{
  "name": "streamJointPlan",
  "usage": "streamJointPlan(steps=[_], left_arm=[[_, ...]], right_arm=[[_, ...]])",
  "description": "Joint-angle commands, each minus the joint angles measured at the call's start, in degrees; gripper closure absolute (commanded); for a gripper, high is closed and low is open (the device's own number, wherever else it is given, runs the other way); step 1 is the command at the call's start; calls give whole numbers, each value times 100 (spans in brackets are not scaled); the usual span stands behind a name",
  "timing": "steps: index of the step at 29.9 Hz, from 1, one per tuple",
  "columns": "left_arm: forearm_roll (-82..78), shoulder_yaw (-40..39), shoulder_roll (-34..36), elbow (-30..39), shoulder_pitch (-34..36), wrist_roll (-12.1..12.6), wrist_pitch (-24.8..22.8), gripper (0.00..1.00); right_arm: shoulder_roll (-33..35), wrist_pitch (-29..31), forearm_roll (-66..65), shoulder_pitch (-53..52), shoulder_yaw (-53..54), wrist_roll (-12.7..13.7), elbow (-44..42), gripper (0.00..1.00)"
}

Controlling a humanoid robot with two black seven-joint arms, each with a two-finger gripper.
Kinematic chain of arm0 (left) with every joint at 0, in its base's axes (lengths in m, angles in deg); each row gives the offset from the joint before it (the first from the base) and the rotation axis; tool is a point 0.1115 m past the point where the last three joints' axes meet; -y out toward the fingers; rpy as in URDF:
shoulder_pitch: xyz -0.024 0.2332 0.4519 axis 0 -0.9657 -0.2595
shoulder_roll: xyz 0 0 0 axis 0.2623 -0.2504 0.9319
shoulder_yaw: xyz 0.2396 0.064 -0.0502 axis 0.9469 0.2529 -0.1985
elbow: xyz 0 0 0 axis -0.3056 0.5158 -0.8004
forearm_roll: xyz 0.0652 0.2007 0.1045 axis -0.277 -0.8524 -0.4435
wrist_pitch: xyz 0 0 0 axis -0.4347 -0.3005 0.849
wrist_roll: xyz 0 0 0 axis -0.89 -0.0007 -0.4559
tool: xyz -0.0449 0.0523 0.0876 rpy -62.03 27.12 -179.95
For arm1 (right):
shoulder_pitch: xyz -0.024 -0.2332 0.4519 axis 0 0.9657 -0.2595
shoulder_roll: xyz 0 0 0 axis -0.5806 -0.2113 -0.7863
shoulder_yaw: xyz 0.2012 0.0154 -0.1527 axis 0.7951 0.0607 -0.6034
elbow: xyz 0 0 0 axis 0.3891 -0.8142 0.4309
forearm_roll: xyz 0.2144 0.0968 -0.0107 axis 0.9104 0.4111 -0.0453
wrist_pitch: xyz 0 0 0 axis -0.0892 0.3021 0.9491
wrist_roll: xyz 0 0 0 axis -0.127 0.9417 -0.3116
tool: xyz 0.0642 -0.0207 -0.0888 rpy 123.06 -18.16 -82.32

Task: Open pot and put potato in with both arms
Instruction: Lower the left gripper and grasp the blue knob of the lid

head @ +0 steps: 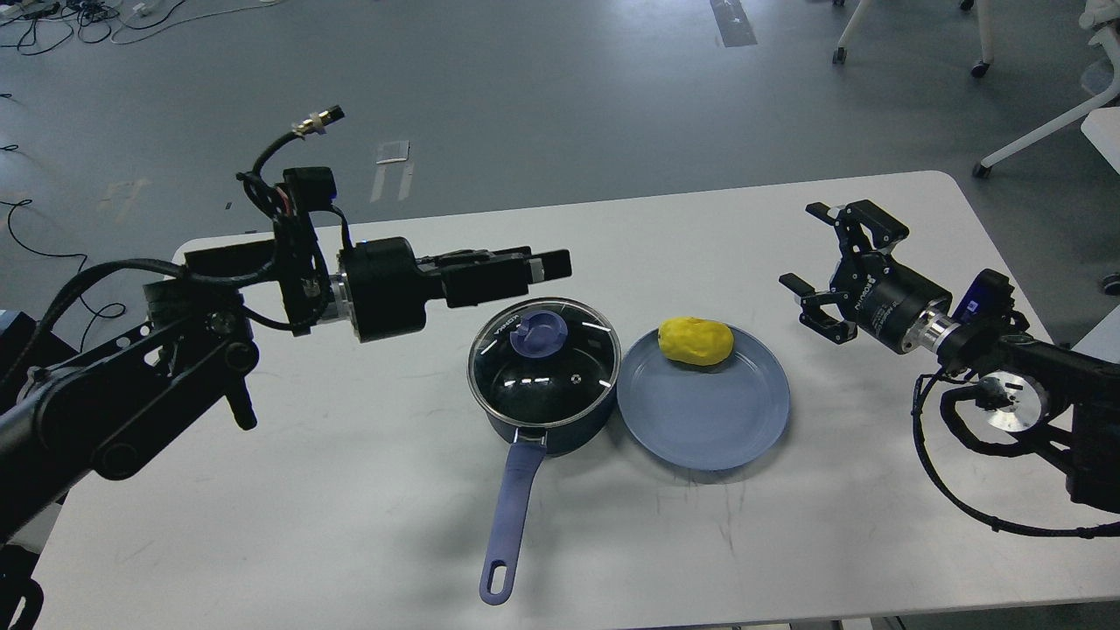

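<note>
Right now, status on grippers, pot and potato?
Left gripper side-on above lid knob, state unclear; right gripper open, empty. Lid on pot; potato on plate. Nothing blocking.

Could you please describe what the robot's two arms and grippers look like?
Both arms are black with silver wrist rings and loose black cables. The right gripper has two black linkage fingers, white lettering and a blue wrist block. The left gripper looks like a dark bar; black wiring shows behind it.

Yellow potato (695, 340) on a blue plate (709, 420); dark blue pot (542, 416), blue knob (535, 332); white bench (367, 490); my hands black.
</note>
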Motion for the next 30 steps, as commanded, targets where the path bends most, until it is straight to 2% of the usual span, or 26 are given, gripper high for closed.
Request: streamJointPlan(steps=[1, 7, 25, 30], left_arm=[[-1257, 326, -138, -133, -17, 1, 531, 2], [-2112, 591, -332, -564, -34, 1, 857, 2], [-2227, 829, -578, -995, -78, 1, 893, 2], [-2218, 829, -587, -1022, -96, 1, 893, 6]], right_arm=[[3, 1, 0, 8, -5, 0, 1, 0], [3, 1, -9, 43, -14, 0, 1, 0], [3, 1, -9, 78, -14, 0, 37, 0], [-5, 1, -9, 78, -14, 0, 37, 0]])
